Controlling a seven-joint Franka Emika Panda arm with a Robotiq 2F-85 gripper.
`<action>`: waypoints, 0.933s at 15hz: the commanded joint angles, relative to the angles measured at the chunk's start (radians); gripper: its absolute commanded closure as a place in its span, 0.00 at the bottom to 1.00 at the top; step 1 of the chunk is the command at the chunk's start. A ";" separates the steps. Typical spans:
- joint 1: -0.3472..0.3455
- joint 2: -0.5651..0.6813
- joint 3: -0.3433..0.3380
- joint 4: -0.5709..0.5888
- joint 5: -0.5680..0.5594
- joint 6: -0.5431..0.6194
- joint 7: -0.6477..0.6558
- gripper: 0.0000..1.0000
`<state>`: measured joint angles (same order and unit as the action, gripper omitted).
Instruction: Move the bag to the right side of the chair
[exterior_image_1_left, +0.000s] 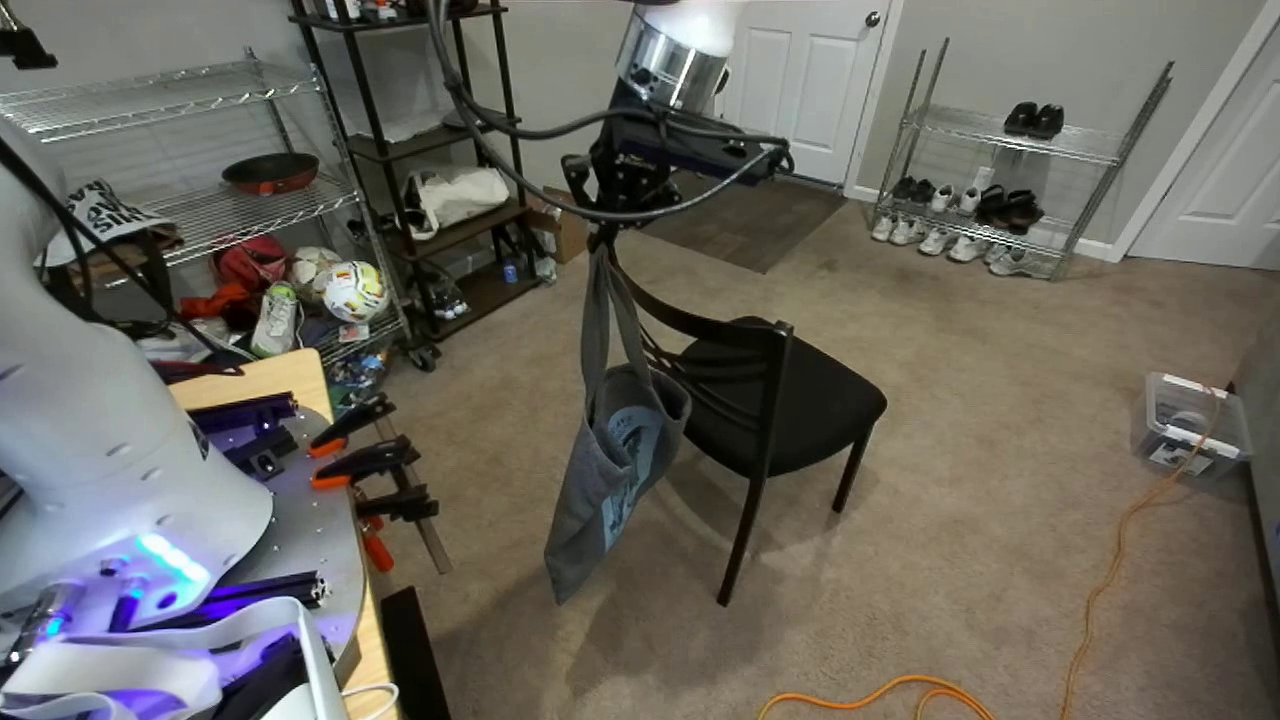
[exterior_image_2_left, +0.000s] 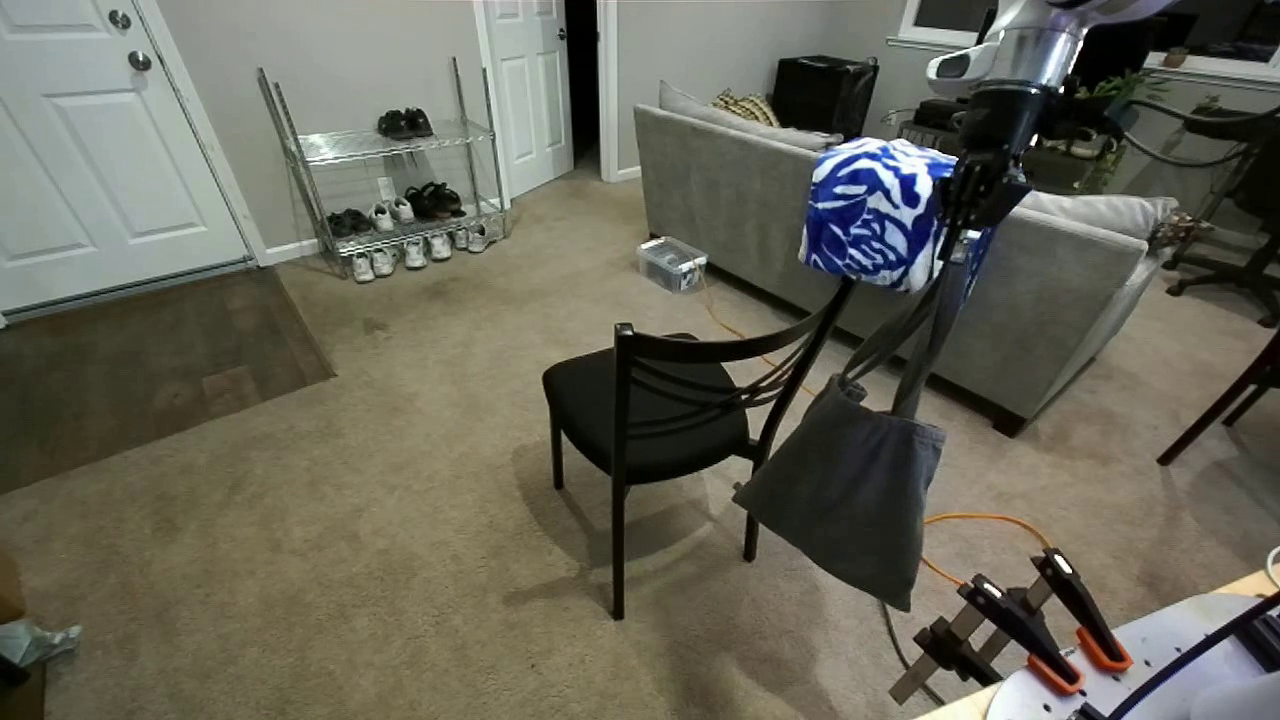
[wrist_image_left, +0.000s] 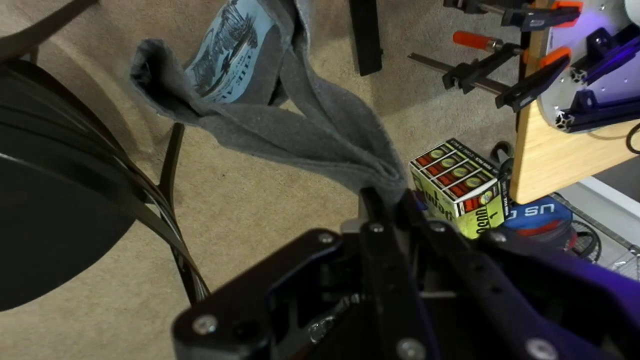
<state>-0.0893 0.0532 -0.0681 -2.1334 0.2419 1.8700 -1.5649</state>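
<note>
Wrist view: gripping the bag (wrist_image_left: 235, 65) by its handles (wrist_image_left: 350, 117) in the clenched pincer (wrist_image_left: 387, 196).
Hanging lengthwise below the pincer, just behind the chair (exterior_image_1_left: 800, 400); probably needing a sideways carry.

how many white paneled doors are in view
2: one paneled door left of the wire shoe rack, another paneled door right of it, in both exterior views. More may be hidden.
</note>
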 joint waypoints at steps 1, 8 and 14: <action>-0.032 0.020 -0.029 0.045 0.028 -0.046 -0.010 0.98; -0.124 0.129 -0.084 0.175 0.173 -0.147 -0.027 0.98; -0.140 0.146 -0.076 0.172 0.166 -0.126 0.001 0.90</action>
<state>-0.2209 0.1986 -0.1523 -1.9650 0.4101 1.7473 -1.5650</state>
